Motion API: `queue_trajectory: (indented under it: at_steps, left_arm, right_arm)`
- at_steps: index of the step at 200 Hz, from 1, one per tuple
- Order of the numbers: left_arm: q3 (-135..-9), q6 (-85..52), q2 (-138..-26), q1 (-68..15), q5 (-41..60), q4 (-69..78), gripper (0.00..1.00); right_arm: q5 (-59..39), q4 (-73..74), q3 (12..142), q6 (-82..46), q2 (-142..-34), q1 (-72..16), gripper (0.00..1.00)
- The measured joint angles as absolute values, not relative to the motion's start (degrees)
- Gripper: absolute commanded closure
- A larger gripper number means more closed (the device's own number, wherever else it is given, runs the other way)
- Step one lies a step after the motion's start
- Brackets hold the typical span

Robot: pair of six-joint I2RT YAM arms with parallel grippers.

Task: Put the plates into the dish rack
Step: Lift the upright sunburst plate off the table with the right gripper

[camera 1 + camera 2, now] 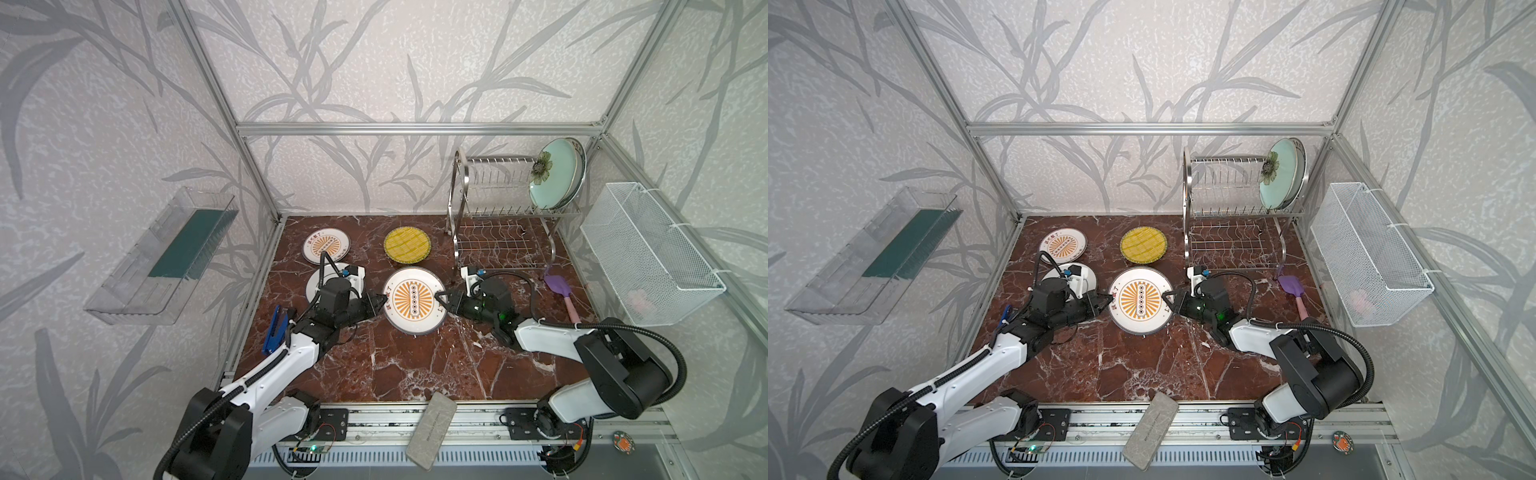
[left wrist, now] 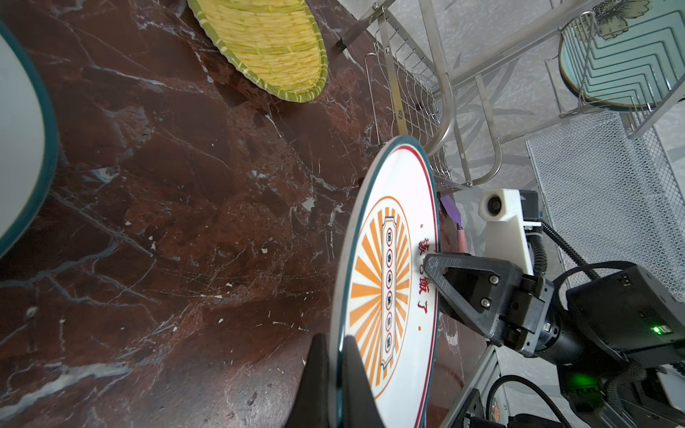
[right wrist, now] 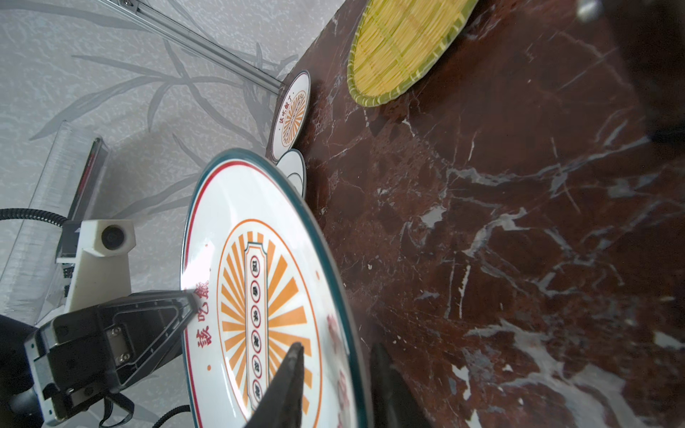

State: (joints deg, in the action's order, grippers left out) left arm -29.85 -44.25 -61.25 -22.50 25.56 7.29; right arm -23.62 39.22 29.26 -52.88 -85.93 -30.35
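Left gripper (image 1: 384,298) clamped the left rim of the large sunburst plate (image 1: 414,300) at scene centre; right gripper (image 1: 439,296) straddled the right rim, grip indeterminate, so a one-sided hold risked the plate pivoting and dropping

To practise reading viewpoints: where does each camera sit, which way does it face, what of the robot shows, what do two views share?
Both top views: high in front, looking down over the table to the dish rack; both arms show.
Left wrist: on the left arm, looking along the left tool, shut on the large sunburst plate, toward the right tool.
Right wrist: on the right arm, facing across that plate toward the left tool; own fingers straddle its rim.
Both wrist views share the yellow plate.
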Motion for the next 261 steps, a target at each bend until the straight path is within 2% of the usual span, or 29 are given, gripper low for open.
queue_trajectory:
  at_steps: [160,175,230,261]
  left_arm:
    - [-28.6,-45.3,-60.2,-22.5,25.0,8.7,1.0]
    - [-28.6,-45.3,-60.2,-22.5,25.0,8.8,1.0]
    - [-27.6,-46.0,-60.2,-22.1,24.2,9.0,1.0]
    - [-27.6,-46.1,-60.2,-22.1,24.2,9.0,1.0]
  right_arm:
    - [-27.2,49.9,29.3,-56.6,-90.1,-31.9,0.7]
    - [-27.5,50.7,29.3,-57.2,-90.8,-32.3,0.74]
    - [-27.9,54.0,29.6,-59.6,-91.4,-32.3,1.0]
    - [-27.9,54.0,29.6,-59.8,-91.4,-32.3,1.0]
